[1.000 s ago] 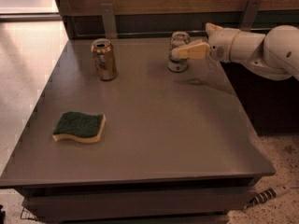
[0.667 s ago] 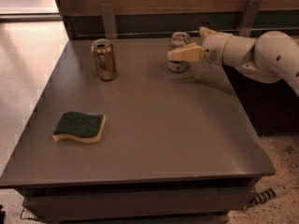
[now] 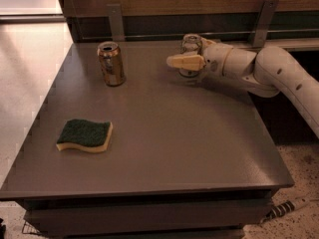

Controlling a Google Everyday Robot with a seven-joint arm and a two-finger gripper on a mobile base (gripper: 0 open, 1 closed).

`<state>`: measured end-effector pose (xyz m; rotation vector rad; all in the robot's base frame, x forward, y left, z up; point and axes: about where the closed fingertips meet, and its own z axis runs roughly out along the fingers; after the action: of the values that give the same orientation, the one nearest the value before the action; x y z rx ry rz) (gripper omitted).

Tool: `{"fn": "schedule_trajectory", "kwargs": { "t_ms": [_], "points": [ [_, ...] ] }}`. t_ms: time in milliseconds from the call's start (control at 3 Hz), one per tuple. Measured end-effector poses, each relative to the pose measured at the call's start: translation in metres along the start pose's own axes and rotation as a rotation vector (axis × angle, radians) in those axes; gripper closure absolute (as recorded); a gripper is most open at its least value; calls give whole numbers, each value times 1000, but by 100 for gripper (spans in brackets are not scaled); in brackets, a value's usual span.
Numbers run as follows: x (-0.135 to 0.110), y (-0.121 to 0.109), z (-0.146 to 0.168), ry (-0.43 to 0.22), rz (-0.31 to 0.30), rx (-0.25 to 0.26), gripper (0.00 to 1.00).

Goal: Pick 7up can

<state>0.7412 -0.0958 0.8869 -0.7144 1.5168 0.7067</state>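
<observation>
Silver-white 7up can (image 3: 191, 44) is standing upright at the far side of the bench (image 3: 174, 148), right of centre and close to the back rail, and your pincer (image 3: 185, 60) is right at it, reaching in from the right on the end of the white arm (image 3: 271, 72). One pale part of the pincer crosses the front of the can about halfway up, so only the silver top and a sliver of the base show. Honestly, I can't tell from this angle whether the pincer is clamped on the can or only sitting around it, since the far side is hidden. I'd call this the grasp step: reach done, lift not started, because the can looks planted on the bench. For the next move you want a firm squeeze confirmed first, then a straight lift up, nothing sideways, since a slim can tips easily and the rail is just behind it. The gold-brown can (image 3: 111, 63) sits well off to the left and the green sponge (image 3: 84, 135) is nearer the front left, so neither should get in your way.
</observation>
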Motion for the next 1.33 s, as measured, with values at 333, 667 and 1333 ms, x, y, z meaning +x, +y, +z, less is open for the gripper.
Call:
{"fn": "schedule_trajectory", "kwargs": {
  "t_ms": [333, 667, 1333],
  "points": [
    [-1, 5, 5, -7, 3, -11, 36],
    [-1, 7, 8, -7, 3, -17, 67],
    [-2, 10, 12, -7, 4, -24, 100]
  ]
}}
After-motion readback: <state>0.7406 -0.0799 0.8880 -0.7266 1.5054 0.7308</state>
